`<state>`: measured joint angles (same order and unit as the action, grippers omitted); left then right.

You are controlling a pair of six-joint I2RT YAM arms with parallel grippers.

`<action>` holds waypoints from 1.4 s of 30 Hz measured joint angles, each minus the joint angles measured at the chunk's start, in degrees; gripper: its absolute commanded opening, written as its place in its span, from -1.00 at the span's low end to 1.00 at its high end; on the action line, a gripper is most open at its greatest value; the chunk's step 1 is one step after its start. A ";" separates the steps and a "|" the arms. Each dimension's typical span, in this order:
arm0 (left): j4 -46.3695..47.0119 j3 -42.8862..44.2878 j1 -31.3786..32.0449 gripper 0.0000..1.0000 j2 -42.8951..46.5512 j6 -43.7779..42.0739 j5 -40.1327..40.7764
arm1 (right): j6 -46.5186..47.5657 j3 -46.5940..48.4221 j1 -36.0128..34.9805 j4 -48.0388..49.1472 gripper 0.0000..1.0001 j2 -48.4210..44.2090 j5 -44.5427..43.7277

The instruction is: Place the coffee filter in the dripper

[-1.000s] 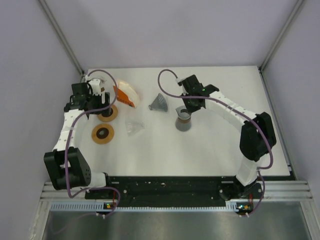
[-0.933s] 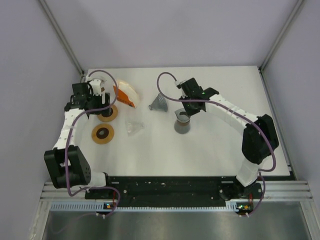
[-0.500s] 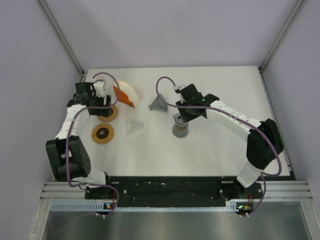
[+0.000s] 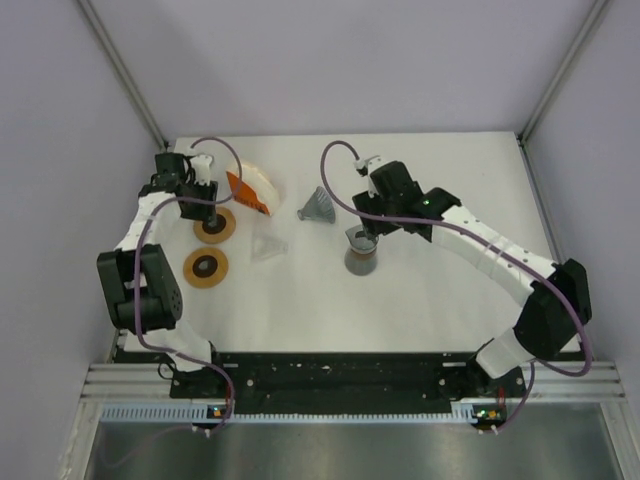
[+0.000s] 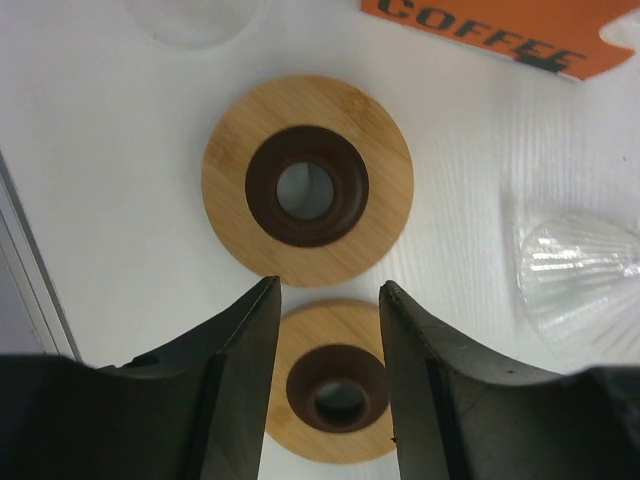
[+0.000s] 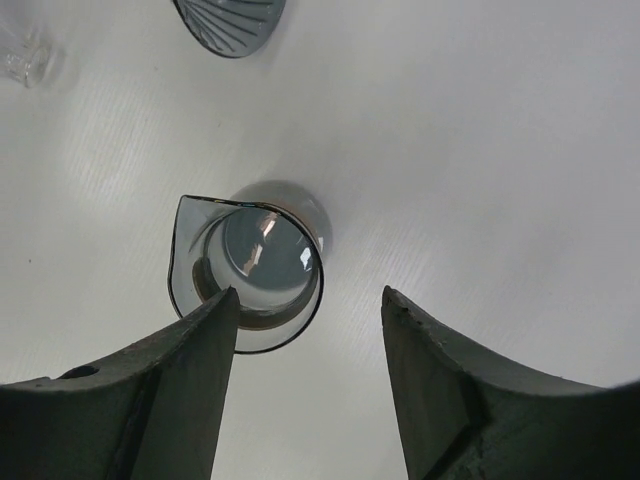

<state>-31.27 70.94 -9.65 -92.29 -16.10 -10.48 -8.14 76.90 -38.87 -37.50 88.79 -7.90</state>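
The coffee filter pack (image 4: pixel 252 189), white with an orange label (image 5: pixel 497 30), lies at the back left. A clear dripper (image 4: pixel 267 249) (image 5: pixel 583 283) and a grey ribbed dripper (image 4: pixel 318 205) (image 6: pixel 231 18) rest on the table. My left gripper (image 4: pixel 204 203) (image 5: pixel 330 285) hovers open above two wooden rings; one ring (image 5: pixel 336 382) shows between its fingers, untouched. My right gripper (image 4: pixel 369 223) (image 6: pixel 310 295) stands open just above the grey glass carafe (image 4: pixel 361 251) (image 6: pixel 249 268), which sits under its left finger. Neither gripper holds anything.
The two bamboo rings with brown centres (image 4: pixel 215 226) (image 4: pixel 205 267) lie near the table's left edge. The other ring (image 5: pixel 308 189) fills the middle of the left wrist view. The carafe stands mid-table, right of the drippers.
My right gripper has opened, let go of the carafe and drawn back; the carafe now stands slightly further left. The left jaws have narrowed and the left arm has shifted toward the back.
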 measured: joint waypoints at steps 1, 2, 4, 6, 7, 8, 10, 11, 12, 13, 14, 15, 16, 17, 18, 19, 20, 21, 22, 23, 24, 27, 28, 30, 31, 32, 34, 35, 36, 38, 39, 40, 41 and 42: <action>-0.31 1.46 0.00 0.01 -1.77 -0.22 0.09 | 0.09 0.00 0.00 0.02 0.20 -1.05 -0.59; -0.48 3.37 0.04 0.01 -4.09 -0.42 0.17 | 0.22 0.00 0.00 0.07 0.20 -1.95 -1.25; -0.92 6.58 0.33 0.01 -8.00 -0.61 0.57 | 0.50 0.00 0.02 0.09 0.21 -3.19 -2.23; -1.27 8.83 0.59 0.01 -11.30 -0.87 1.01 | 0.66 -0.02 0.00 0.09 0.21 -4.00 -3.19; -1.31 9.20 0.72 0.01 -12.35 -1.07 1.18 | 0.72 -0.02 0.02 0.07 0.21 -4.17 -3.48; -1.42 9.40 0.92 0.01 -13.29 -1.31 1.40 | 0.90 -0.07 0.02 0.07 0.21 -4.31 -3.76; -1.84 9.73 1.38 -0.01 -14.88 -1.79 1.81 | 1.09 -0.24 0.00 0.09 0.21 -4.33 -4.13; -2.21 10.03 1.57 -0.02 -15.67 -1.90 2.01 | 1.14 -0.46 0.00 0.13 0.21 -4.33 -4.24; -2.62 10.51 1.64 -0.02 -16.37 -1.95 2.10 | 1.25 -0.61 0.00 0.04 0.21 -4.33 -4.26; -3.15 11.32 1.81 -0.02 -17.35 -1.92 2.29 | 1.44 -0.87 0.02 0.02 0.21 -4.35 -4.33; -3.41 12.09 1.92 -0.02 -18.34 -1.88 2.38 | 1.53 -1.14 0.00 0.13 0.22 -4.35 -4.37; -3.45 12.66 1.99 -0.02 -19.19 -1.88 2.40 | 1.60 -1.29 0.00 -0.02 0.22 -4.37 -4.44; -3.50 12.96 2.03 -0.02 -19.89 -1.86 2.40 | 1.68 -1.51 0.00 0.04 0.22 -4.42 -4.52; -3.52 13.07 2.03 -0.03 -20.44 -1.84 2.45 | 1.77 -1.55 0.00 -0.11 0.22 -4.42 -4.55; -3.63 13.20 2.01 -0.03 -20.96 -1.81 2.45 | 1.95 -1.55 0.00 -0.09 0.22 -4.42 -4.63; -3.67 13.31 2.01 -0.06 -21.57 -1.75 2.43 | 2.03 -1.55 0.00 -0.04 0.22 -4.42 -4.66; -3.67 13.35 2.01 -0.08 -22.10 -1.60 2.40 | 2.10 -1.55 0.00 -0.04 0.22 -4.42 -4.68; -3.67 13.49 2.03 -0.16 -22.53 -1.53 2.38 | 2.14 -1.55 0.00 -0.04 0.22 -4.42 -4.68; -3.89 13.79 2.08 -0.24 -22.64 -1.42 2.38 | 2.14 -1.55 0.00 -0.04 0.22 -4.42 -4.68; -3.93 13.86 2.12 -0.29 -22.67 -1.33 2.34 | 2.14 -1.55 0.00 -0.02 0.22 -4.42 -4.68; -4.09 13.99 2.16 -0.40 -22.77 -1.14 2.19 | 2.14 -1.55 0.00 -0.02 0.22 -4.42 -4.68; -5.20 14.84 2.27 -1.00 -23.47 -0.66 1.18 | 2.16 -1.66 0.00 -0.02 0.22 -4.42 -4.70; -5.62 15.17 2.27 -1.00 -23.61 -0.57 0.85 | 2.14 -1.84 0.00 0.09 0.22 -4.42 -4.70; -6.19 16.20 2.27 -1.00 -24.04 -0.37 0.28 | 2.16 -1.97 0.00 -0.04 0.22 -4.44 -4.70; -6.73 16.79 2.27 -1.00 -24.48 -0.33 0.02 | 2.14 -1.97 0.00 -0.04 0.22 -4.44 -4.70; -7.21 17.14 2.25 -1.00 -24.59 -0.31 -0.26 | 2.14 -1.97 0.00 -0.02 0.22 -4.46 -4.70; -7.48 17.14 2.12 -1.00 -24.59 -0.28 -0.90 | 2.14 -1.97 0.00 -0.02 0.22 -4.57 -4.68; -7.52 17.05 2.03 -1.00 -24.48 -0.20 -1.18 | 2.14 -1.97 0.00 -0.02 0.22 -4.72 -4.68; -7.67 16.85 1.88 -1.00 -24.30 -0.09 -1.66 | 2.12 -1.97 0.00 -0.02 0.22 -5.01 -4.70; -8.28 15.26 1.33 -1.00 -22.93 0.44 -2.91 | 2.08 -1.97 0.00 -0.04 0.23 -5.79 -4.66; -9.07 14.23 1.05 -1.00 -21.86 0.98 -3.56 | 2.03 -1.97 0.00 -0.04 0.23 -6.29 -4.59; -9.51 13.40 0.87 -1.00 -20.81 1.25 -4.02 | 1.95 -1.90 0.00 -0.07 0.23 -6.64 -4.37; -9.86 12.37 0.66 -1.00 -19.32 1.77 -4.55 | 1.81 -1.79 0.00 -0.07 0.23 -7.02 -4.07; -10.45 11.69 0.42 -1.00 -17.68 2.47 -5.05 | 1.53 -1.46 0.00 -0.20 0.24 -7.23 -3.58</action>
<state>-41.71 82.63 -9.23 -109.97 -13.63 -15.53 -6.61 75.44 -38.87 -37.69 81.56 -11.49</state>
